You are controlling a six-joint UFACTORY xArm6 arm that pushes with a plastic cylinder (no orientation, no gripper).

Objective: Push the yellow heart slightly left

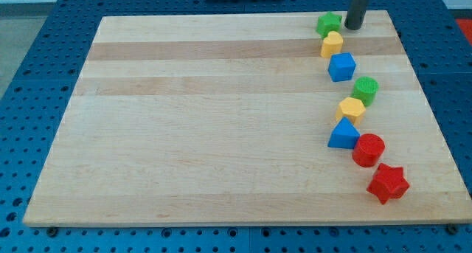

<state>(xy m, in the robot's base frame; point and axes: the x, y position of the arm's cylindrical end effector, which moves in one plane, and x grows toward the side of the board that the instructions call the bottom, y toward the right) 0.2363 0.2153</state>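
Nearest us sits the red star (388,183) on our table (206,135). Our tip (353,27) stands just right of the green star (329,23), above the yellow heart (332,43). We have no pincer whose state could be told.

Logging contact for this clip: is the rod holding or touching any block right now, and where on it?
Nothing is held. My tip stands just right of the green star, above the yellow heart; contact cannot be told.

Below topmost star (329,22), heart (332,43); right of star, my tip (353,27).
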